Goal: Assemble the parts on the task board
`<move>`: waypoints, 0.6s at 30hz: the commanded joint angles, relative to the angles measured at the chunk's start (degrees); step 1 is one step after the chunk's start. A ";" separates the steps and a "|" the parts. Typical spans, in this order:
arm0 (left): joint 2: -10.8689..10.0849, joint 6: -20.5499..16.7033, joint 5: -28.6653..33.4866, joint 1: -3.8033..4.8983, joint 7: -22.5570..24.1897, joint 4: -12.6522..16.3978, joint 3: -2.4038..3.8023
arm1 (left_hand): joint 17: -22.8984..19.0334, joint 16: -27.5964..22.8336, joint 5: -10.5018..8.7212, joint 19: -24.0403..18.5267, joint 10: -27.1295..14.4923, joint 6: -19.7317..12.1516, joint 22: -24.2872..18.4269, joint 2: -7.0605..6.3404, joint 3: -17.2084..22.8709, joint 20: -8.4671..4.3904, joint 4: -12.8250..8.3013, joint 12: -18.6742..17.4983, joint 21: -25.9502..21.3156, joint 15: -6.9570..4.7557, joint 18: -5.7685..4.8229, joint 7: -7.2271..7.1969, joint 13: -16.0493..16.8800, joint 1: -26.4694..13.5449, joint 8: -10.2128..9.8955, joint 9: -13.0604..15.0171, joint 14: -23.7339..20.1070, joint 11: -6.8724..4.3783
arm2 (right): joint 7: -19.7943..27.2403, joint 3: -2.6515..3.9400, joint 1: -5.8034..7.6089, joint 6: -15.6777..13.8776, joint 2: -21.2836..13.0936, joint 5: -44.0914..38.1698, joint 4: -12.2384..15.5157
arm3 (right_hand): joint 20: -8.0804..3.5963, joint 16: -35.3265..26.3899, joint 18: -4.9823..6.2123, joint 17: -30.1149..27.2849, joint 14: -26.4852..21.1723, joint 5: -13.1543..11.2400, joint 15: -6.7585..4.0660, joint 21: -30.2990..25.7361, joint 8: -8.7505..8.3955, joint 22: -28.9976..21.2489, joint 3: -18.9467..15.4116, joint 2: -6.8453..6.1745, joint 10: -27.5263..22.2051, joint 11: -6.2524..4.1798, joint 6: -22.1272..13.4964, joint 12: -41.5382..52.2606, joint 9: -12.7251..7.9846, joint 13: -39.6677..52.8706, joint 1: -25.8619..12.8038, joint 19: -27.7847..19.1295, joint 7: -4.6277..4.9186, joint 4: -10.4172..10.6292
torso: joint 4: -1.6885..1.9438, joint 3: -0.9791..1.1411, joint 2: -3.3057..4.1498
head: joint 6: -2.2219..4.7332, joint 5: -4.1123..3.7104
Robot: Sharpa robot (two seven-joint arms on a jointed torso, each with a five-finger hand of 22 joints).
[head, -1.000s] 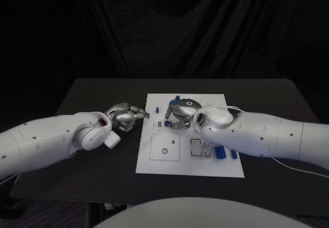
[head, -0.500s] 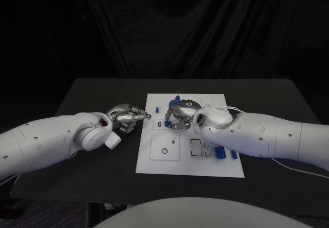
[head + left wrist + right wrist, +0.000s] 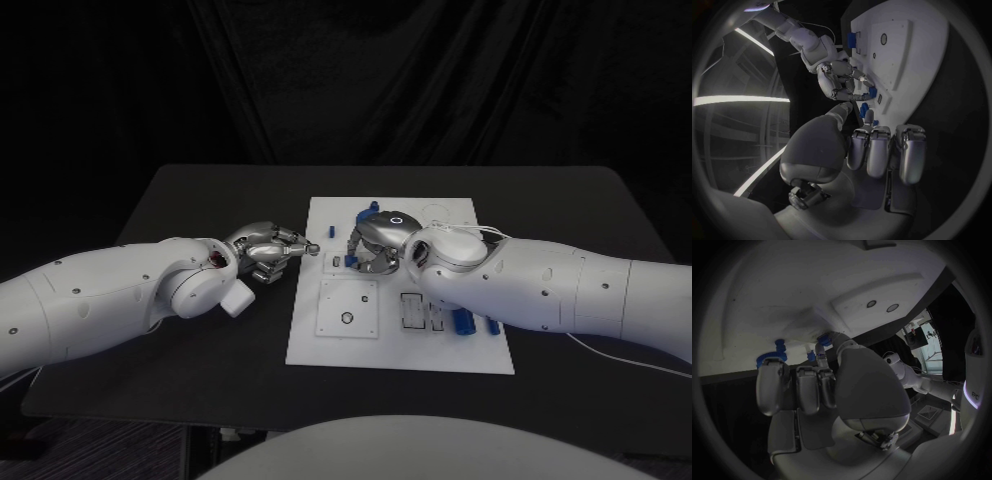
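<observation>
1. At the left edge of the white task board [image 3: 335, 340], the left hand [image 3: 268, 250] sits over the dark surface [image 3: 188, 200], just off the board. Its fingers are curled in; the left wrist view shows a small blue part [image 3: 864, 110] at its fingertips [image 3: 869, 119], but whether that part is pinched or merely lies beyond them cannot be told.
2. Just beside those fingertips, toward the board's middle, a small blue peg [image 3: 330, 231] stands near the board's left edge. It lies ahead of the left hand, in the direction the fingers point.
3. Over the far half of the board, the right hand [image 3: 378, 243] is bent down onto the plate, fingers gathered narrow around a small piece. The right wrist view shows blue parts [image 3: 772, 358] under its fingertips [image 3: 772, 371]; a firm hold cannot be confirmed.
4. Governing relation: the two hands face each other across the board's left edge, close but apart. The right hand is directly over the work; the left is nearer the edge peg.
5. Toward the right near corner, loose blue pieces [image 3: 464, 321] lie beside the slotted area, under the right forearm and well apart from both hands.
</observation>
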 commanded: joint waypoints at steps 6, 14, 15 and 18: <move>0.25 1.89 0.30 -0.20 -0.34 0.07 0.05 | 12.99 -0.18 -0.08 4.92 5.53 -0.27 14.82 0.12 -0.12 0.41 0.13 -0.31 -0.06 0.38 -0.70 -0.20 14.61 0.52 0.30 -0.08 4.82 0.30 | 1.06 -0.04 -0.67 -0.93 0.17 -0.11 -0.65 | -0.99 -0.17 -0.51 11.12 5.06 1.14 -0.91 -0.17 1.76 11.70 0.38 0.76 5.97 -0.98 2.24 0.31 2.10 15.09 0.50 1.74 -0.95 -1.24 | 0.02 0.01 -0.01 | 0.01 -0.02; 0.46 2.31 0.30 -0.58 -0.15 -0.11 0.05 | 12.84 -0.22 0.21 4.62 5.44 -0.18 14.73 0.66 -0.05 0.45 0.41 -0.40 -0.01 0.35 -0.67 -0.26 14.52 0.93 0.70 -0.24 4.74 0.26 | 3.44 0.00 -0.79 -6.38 -1.37 1.46 0.84 | -1.31 -0.18 -0.51 11.10 5.06 1.98 -1.24 -0.16 2.54 11.70 0.41 0.91 5.97 -1.34 3.03 0.31 3.23 15.09 0.36 1.73 -1.35 -1.68 | 0.00 0.01 -0.01 | 0.01 -0.13; 0.47 2.42 0.30 -0.62 -0.14 -0.12 0.05 | 12.86 -0.22 0.26 4.52 5.41 -0.17 14.70 0.69 -0.05 0.46 0.44 -0.43 0.00 0.34 -0.66 -0.27 14.49 0.97 0.73 -0.26 4.75 0.26 | 3.81 0.03 -0.78 -7.32 -1.69 1.65 1.27 | -1.33 -0.26 -0.49 10.98 5.04 1.98 -1.25 -0.25 2.57 11.67 0.38 0.90 5.97 -1.36 3.03 0.31 3.30 15.09 0.29 1.70 -1.37 -1.67 | 0.00 0.01 0.00 | 0.01 -0.12; 0.52 2.60 0.30 -0.70 -0.10 -0.12 0.05 | 12.84 -0.22 0.49 4.47 5.40 -0.13 14.69 0.81 -0.02 0.47 0.51 -0.43 0.01 0.33 -0.65 -0.29 14.49 1.13 0.85 -0.34 4.74 0.24 | 4.49 0.10 -0.77 -9.01 -2.35 2.10 2.23 | -1.41 -0.25 -0.52 11.01 5.04 2.02 -1.34 -0.14 2.77 11.71 0.31 0.91 5.97 -1.47 3.21 0.31 3.65 15.09 0.07 1.74 -1.51 -1.65 | 0.00 0.01 0.01 | 0.01 -0.13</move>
